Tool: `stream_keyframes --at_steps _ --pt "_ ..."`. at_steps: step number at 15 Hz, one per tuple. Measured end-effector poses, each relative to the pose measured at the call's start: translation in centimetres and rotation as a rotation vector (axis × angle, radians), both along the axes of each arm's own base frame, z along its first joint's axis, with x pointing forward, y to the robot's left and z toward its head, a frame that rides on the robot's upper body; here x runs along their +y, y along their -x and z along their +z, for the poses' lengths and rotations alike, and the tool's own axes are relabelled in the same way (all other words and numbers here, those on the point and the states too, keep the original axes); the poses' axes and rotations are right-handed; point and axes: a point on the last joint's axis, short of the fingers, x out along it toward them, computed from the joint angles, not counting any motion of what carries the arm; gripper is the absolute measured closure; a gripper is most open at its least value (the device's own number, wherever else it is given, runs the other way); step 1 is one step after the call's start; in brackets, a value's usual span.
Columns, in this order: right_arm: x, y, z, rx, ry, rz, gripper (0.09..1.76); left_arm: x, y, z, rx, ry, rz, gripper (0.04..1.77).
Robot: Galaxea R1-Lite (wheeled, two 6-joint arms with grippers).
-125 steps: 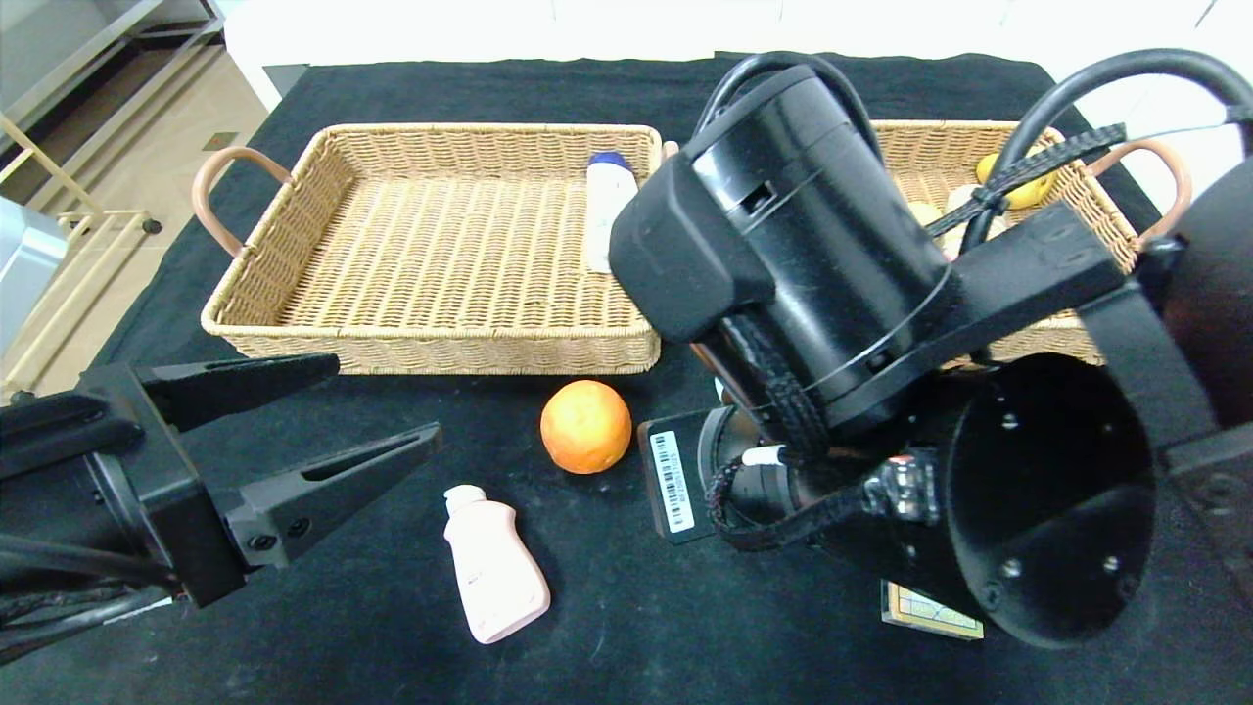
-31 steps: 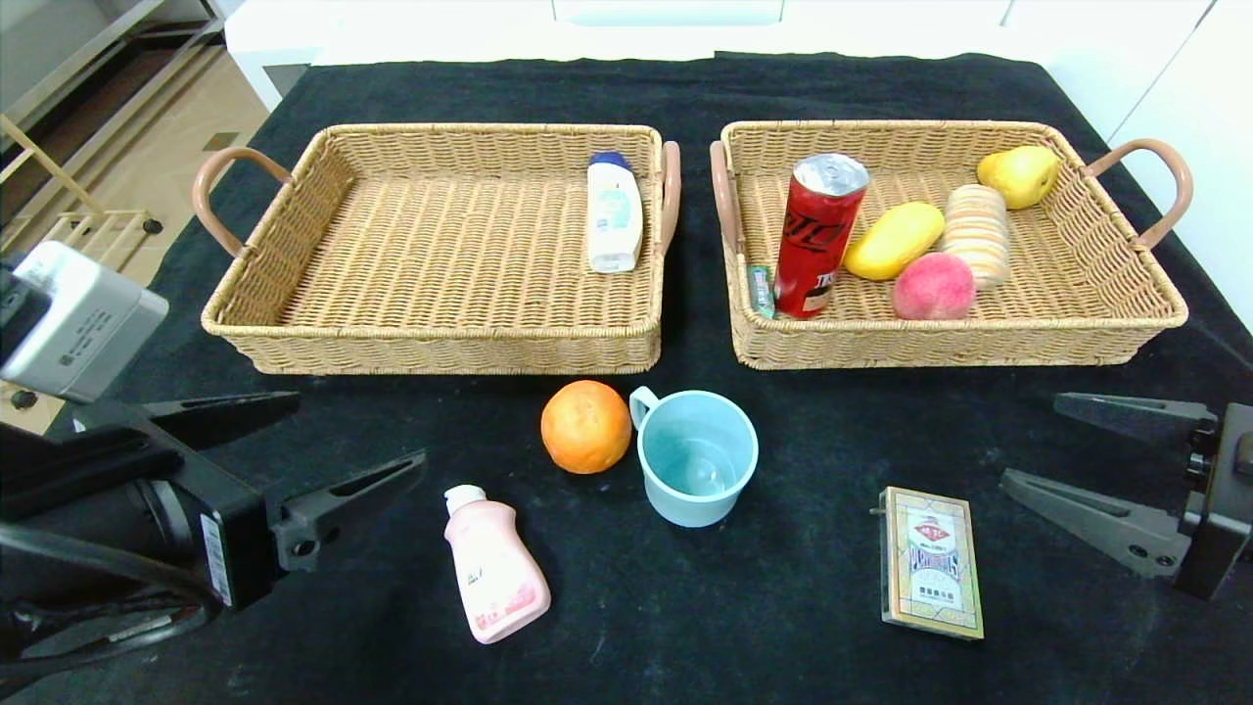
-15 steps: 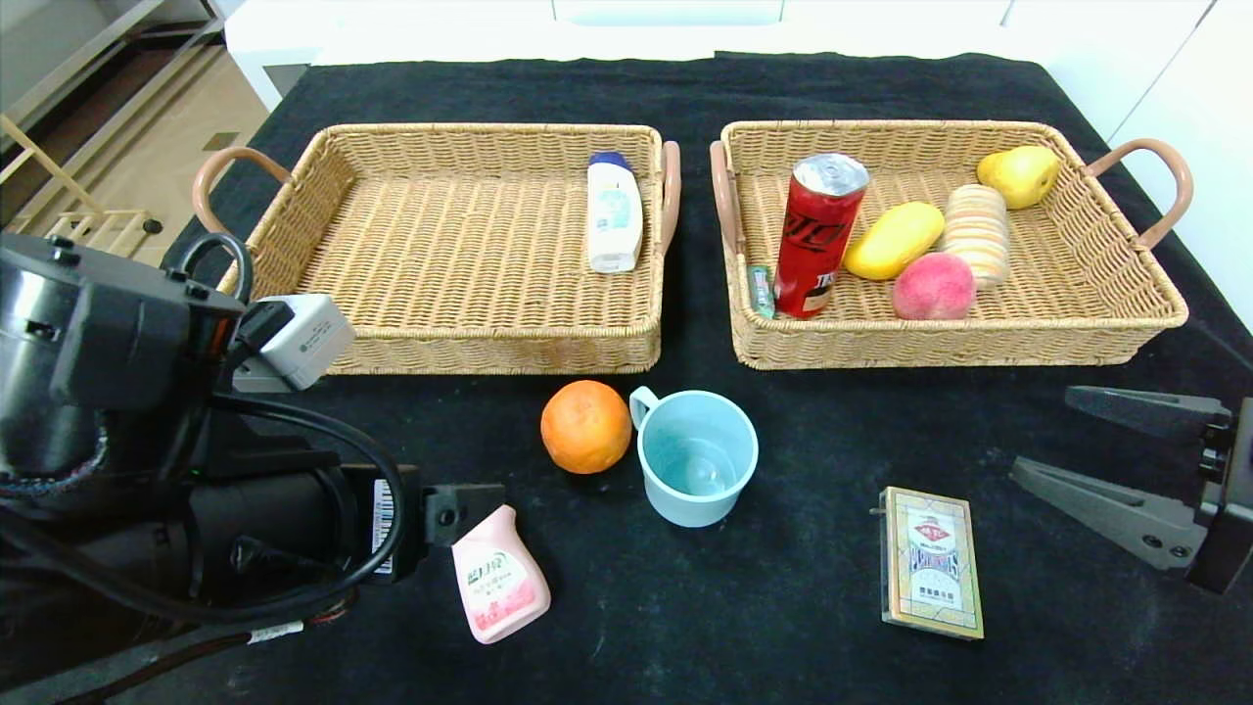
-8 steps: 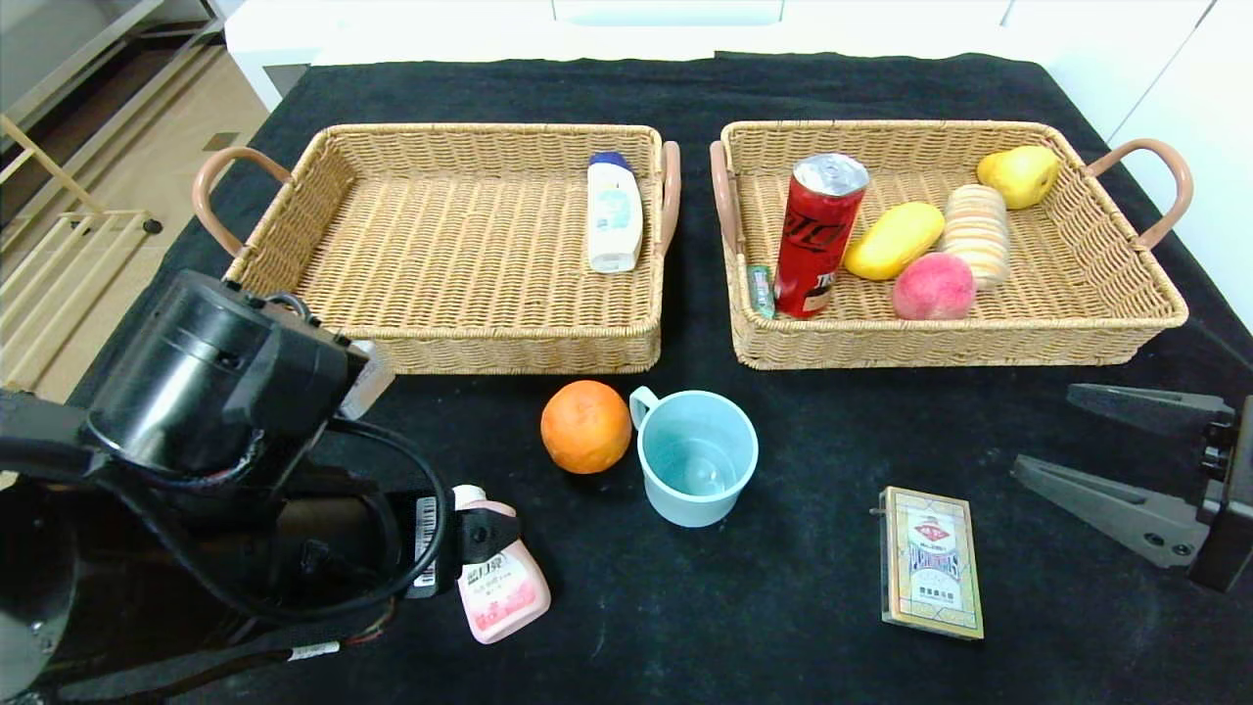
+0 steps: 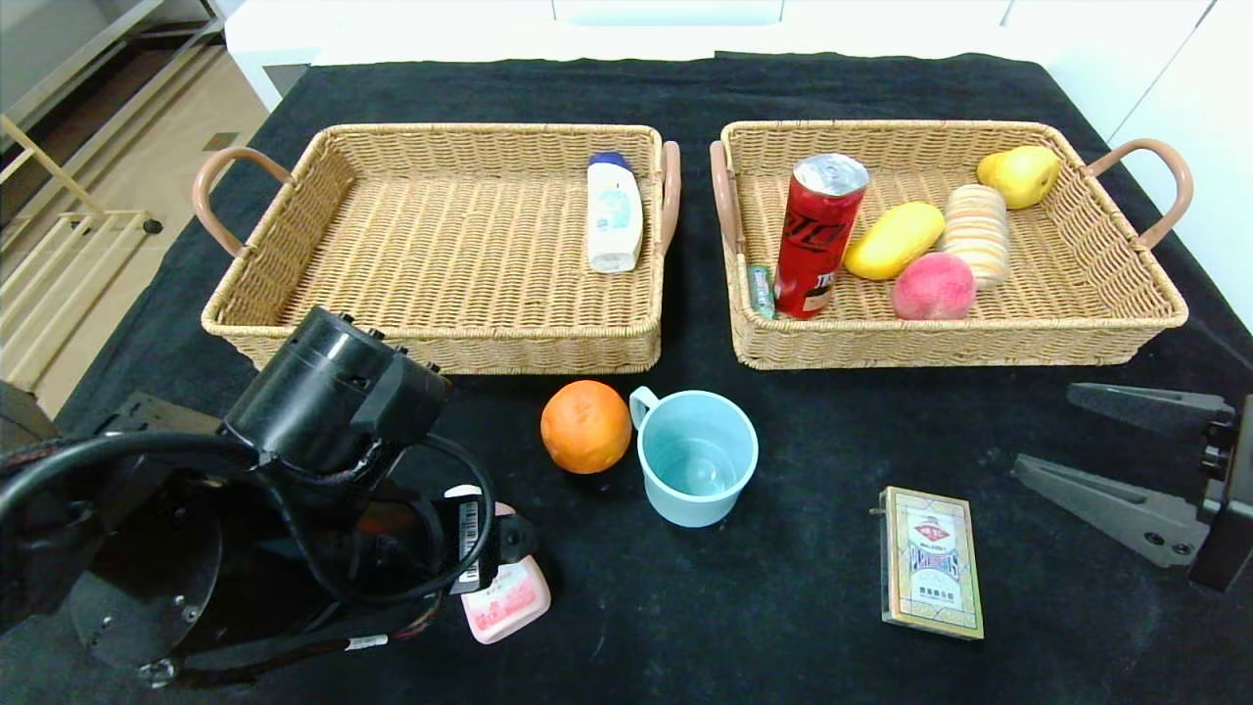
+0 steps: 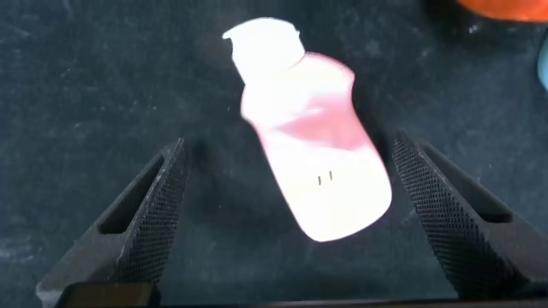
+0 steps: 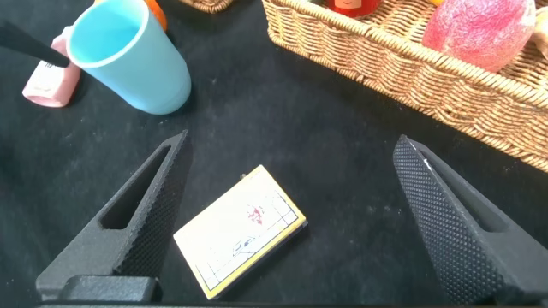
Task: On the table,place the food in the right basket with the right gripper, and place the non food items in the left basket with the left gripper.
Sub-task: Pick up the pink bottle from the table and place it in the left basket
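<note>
A pink bottle (image 5: 504, 597) (image 6: 312, 162) lies flat on the black cloth near the front left. My left gripper (image 6: 289, 171) hovers over it, open, one finger on each side of the bottle and neither touching it. In the head view the left arm covers most of the bottle. An orange (image 5: 585, 426), a light blue cup (image 5: 695, 455) and a box of playing cards (image 5: 930, 560) (image 7: 240, 231) also lie on the cloth. My right gripper (image 5: 1045, 431) (image 7: 291, 145) stands open and empty at the right, near the card box.
The left basket (image 5: 440, 348) holds a white bottle (image 5: 614, 211). The right basket (image 5: 959, 348) holds a red can (image 5: 817, 235), a mango (image 5: 893, 240), a peach (image 5: 933, 286), a pear (image 5: 1018, 176) and a striped bun (image 5: 977, 233).
My left arm has lowered its gripper and tipped it down over the pink bottle, so its open fingers now straddle it. The right arm has moved back to the right and its gripper has opened.
</note>
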Motion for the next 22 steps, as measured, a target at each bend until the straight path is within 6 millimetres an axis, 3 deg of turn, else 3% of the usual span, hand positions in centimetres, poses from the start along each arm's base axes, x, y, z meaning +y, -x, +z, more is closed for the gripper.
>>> stream_keyframes --at_steps 19,22 --pt "0.0 0.1 0.0 -0.006 0.002 0.001 0.14 -0.8 -1.5 -1.6 0.047 -0.044 0.004 0.10" --pt "0.1 0.3 0.0 -0.009 0.003 0.005 0.14 -0.8 -1.5 -1.7 0.050 -0.049 0.004 0.62"
